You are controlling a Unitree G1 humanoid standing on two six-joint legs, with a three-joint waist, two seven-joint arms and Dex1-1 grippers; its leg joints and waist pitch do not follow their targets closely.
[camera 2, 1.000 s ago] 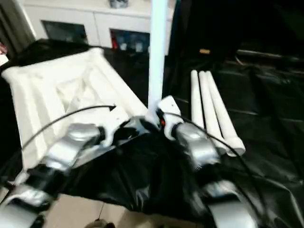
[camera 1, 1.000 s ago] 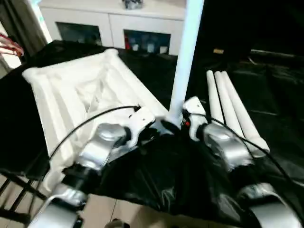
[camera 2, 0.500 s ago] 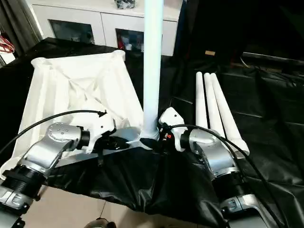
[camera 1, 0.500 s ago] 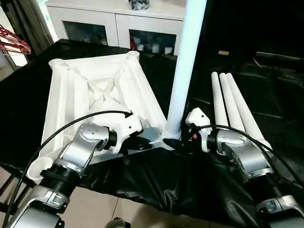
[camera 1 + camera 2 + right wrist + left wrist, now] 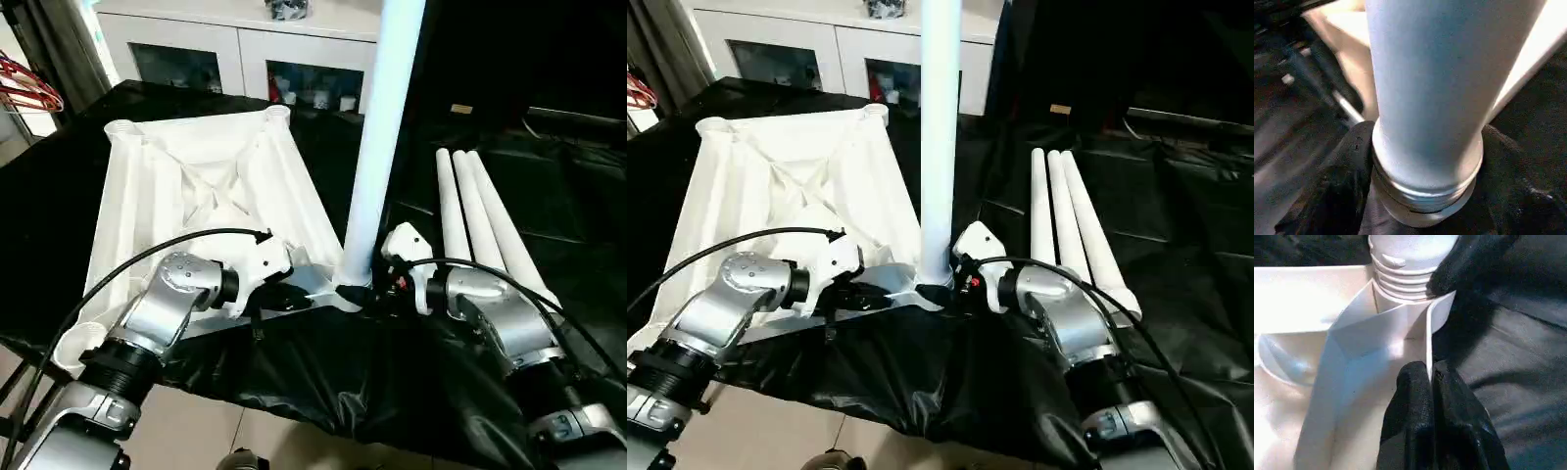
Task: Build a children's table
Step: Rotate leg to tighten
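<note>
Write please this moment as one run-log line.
left fingers: shut on tabletop rib | right fingers: around upright leg | spare legs: three

White tabletop [image 5: 186, 186] lying ribbed side up on black-covered worktop [image 5: 549, 196], one leg [image 5: 377, 147] standing upright at its near corner socket, three legs [image 5: 485, 220] lying together alongside, silver forearms either side.

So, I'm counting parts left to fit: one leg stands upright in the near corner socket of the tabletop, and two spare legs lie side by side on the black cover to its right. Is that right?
Not quite. The count of spares is off: three spare legs lie side by side on the black cover, not two, as the left eye view shows. The rest holds: one leg stands upright in the near corner socket of the tabletop.
</note>
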